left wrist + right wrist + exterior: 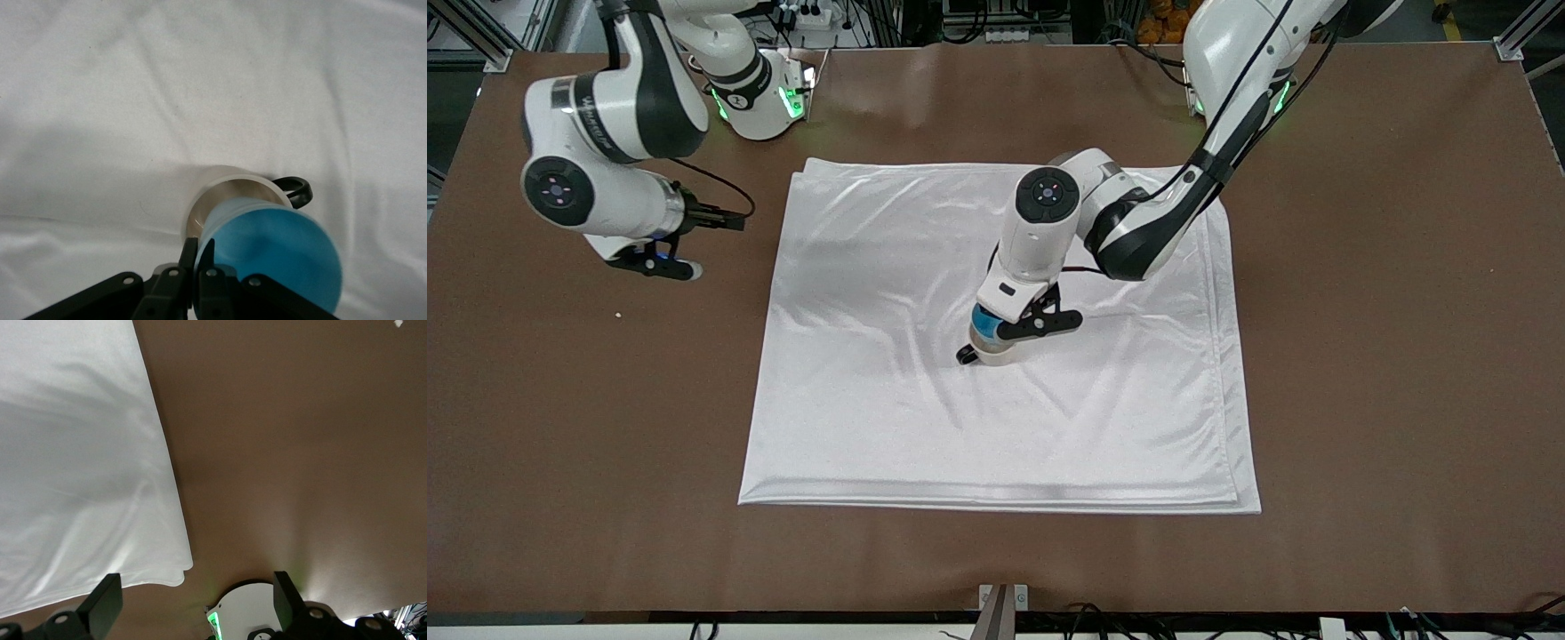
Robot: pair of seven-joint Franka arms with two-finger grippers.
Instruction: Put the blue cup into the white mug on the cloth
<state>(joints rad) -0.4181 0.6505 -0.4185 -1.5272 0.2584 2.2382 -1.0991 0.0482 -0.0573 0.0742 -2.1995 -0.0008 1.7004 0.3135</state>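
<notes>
1. Front view: the left gripper is over the middle of the cloth and is closed on the blue cup. The cup's base sits at or just inside the mouth of the white mug, which stands on the cloth. Risk: the mug rests on loose fabric, so any sideways load from the cup could tip or drag it. The black finger link covers the cup-to-rim junction, so insertion depth cannot be read here. The right gripper is moving over bare table at the right arm's end.

2. Left wrist view: the fingers pinch the cup wall at its rim. The cup appears tilted and offset toward the mug handle. Risk: releasing now could leave the cup canted against the mug's rim, or jammed, given the close fit. The cup base is hidden, and the mug's outer wall is mostly concealed.

3. Right wrist view: the right gripper has its fingers spread wide and holds nothing. It hangs over the table beside one cloth corner. Neither cup nor mug appears. The rear parts of the fingers are cut off by the frame edge.
</notes>
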